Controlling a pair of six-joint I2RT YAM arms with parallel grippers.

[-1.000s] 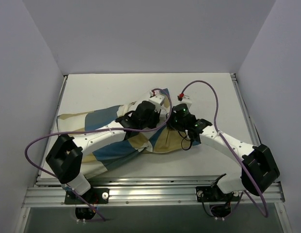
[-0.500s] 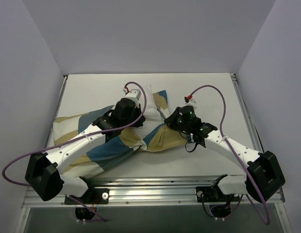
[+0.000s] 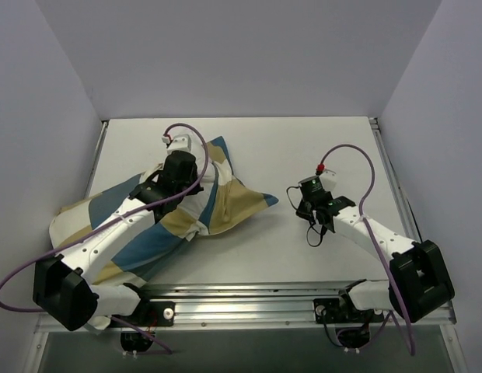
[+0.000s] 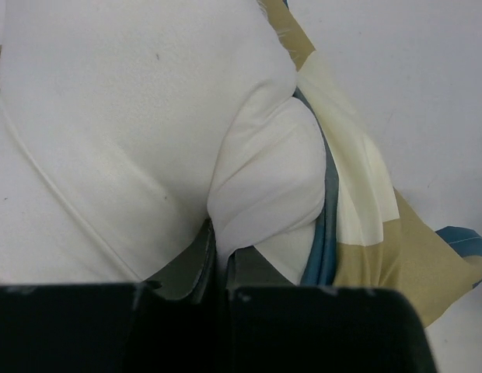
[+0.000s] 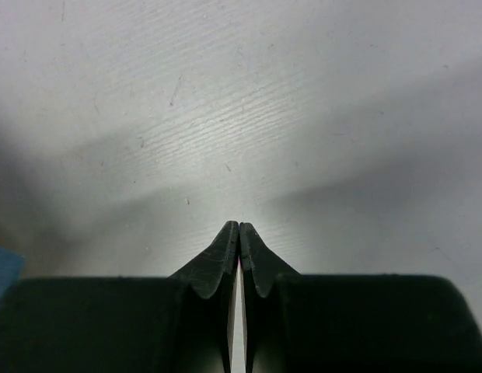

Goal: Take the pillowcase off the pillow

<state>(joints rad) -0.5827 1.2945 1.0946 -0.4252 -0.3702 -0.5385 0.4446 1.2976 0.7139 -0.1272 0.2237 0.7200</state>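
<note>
White plump pillow (image 4: 109,116) fold pinched in left jaws; right jaws closed, empty.

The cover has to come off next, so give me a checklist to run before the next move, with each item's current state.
1. Grip of the left gripper on the pillow: ok, shut on a white fold.
2. Hold of the right gripper on the pillowcase: not ok, shut and empty above the bare table.
3. Edge of the pillowcase exposed: ok, its teal hem lies beside the pinched fold.
4. Most of the pillow out: not ok, checked fabric covers most of it.
5. Both arms apart: ok.
</note>
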